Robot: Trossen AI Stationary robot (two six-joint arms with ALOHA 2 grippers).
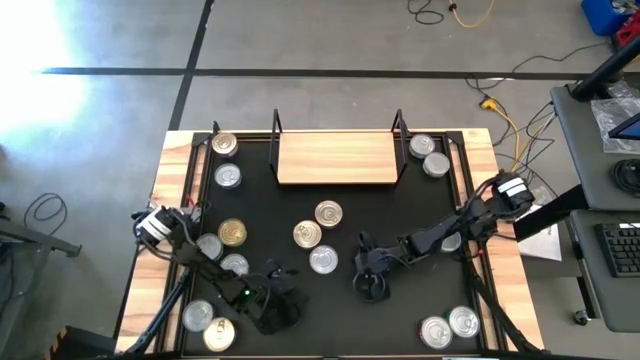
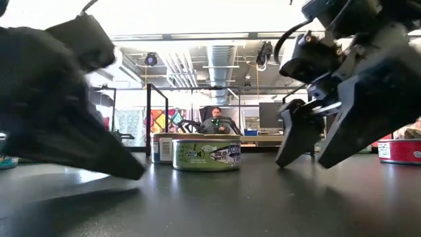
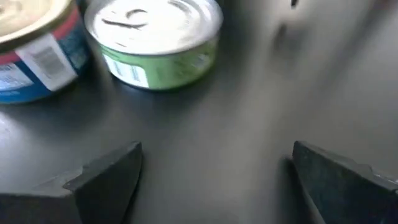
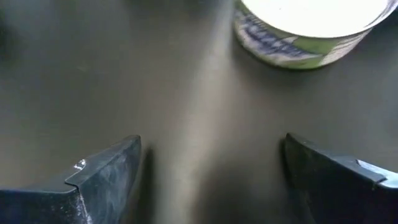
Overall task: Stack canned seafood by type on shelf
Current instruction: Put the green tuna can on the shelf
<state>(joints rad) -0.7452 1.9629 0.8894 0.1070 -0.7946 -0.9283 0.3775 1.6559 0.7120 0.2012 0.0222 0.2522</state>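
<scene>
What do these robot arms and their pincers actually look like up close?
Both arms are dark and jointed, with a white-and-black block near each base. The left gripper and right gripper each end in two dark, wedge-shaped fingers with flat inner faces. Thin black cables run along the arms.

We observe the left gripper [image 3: 214, 180] with its two dark fingers [image 3: 102, 180] set wide apart, one at each lower corner of the view, nothing between them but bare surface. The dark, matte black surface [image 3: 249, 112] fills most of the view. Ahead of the fingers stands a short round metal tin with a silver pull-tab lid and a green side label [image 3: 155, 43], upright on the surface. Just beside it we note a second short round tin with a blue, red and white side label bearing a barcode [image 3: 34, 59], partly cut off by the view's edge; whether the two tins touch we cannot tell. Neither tin touches the fingers.
</scene>
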